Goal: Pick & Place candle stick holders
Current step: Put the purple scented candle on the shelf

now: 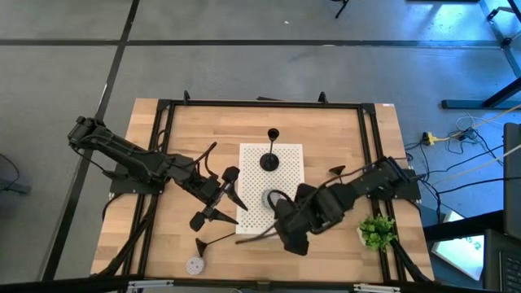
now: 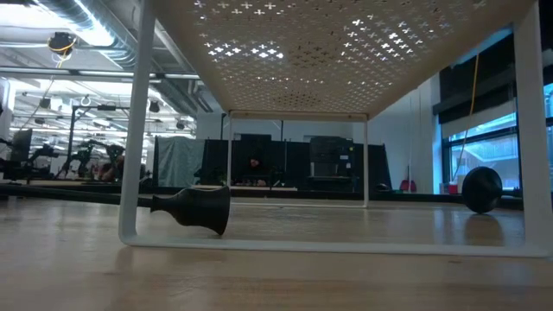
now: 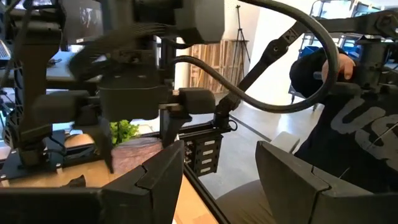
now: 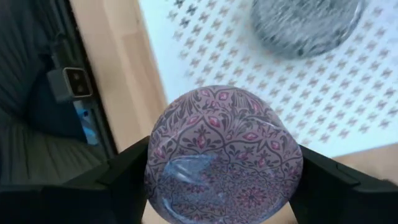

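— Where are the candle stick holders?

— One holder (image 1: 269,160) stands upright on the white perforated rack (image 1: 289,155), close to its far edge. A second one (image 1: 213,240) lies on its side on the table (image 1: 342,138), towards the near left corner, beside a small patterned disc (image 1: 194,264).

— And the claws?

— The right gripper (image 4: 224,162) is over the near edge of the rack and is clenched on a round patterned piece (image 4: 224,143), not on a holder. A grey disc (image 4: 308,25) lies on the rack just past it. The left gripper (image 3: 217,168) hangs by the rack's left edge, fingers apart, with nothing between them.

— Anything around?

— A green plant (image 1: 376,232) is near the right edge, and a person (image 3: 354,124) is at the table's near side.
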You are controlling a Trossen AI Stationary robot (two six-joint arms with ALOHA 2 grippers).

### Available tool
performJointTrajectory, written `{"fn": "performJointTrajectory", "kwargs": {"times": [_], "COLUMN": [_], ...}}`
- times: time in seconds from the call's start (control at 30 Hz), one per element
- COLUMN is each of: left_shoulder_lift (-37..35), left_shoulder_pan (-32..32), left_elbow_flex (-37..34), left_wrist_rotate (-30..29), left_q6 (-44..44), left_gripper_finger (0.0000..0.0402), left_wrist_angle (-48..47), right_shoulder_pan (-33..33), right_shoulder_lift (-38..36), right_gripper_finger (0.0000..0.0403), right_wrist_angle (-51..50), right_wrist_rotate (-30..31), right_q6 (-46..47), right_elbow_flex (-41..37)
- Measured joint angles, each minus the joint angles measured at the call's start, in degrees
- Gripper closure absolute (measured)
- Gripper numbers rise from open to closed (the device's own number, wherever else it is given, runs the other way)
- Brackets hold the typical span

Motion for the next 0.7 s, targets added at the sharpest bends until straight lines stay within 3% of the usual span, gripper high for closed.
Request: {"fn": "performJointTrajectory", "kwargs": {"times": [0.7], "left_shoulder_lift": [0.02], "left_shoulder_pan": [-3.35], "left_elbow_flex": [0.0], "left_wrist_rotate": [-1.97], "left_q6": [-0.37], "left_gripper_finger": [0.0206], "left_wrist_angle": [-1.04], "right_shoulder_pan": [-2.84], "right_shoulder_lift": [0.63], "right_gripper_finger": [0.0099], "right_wrist_angle": [0.0], "right_wrist_rotate": [-1.32], "right_q6": [-5.37], "right_elbow_flex": [-8.44]}}
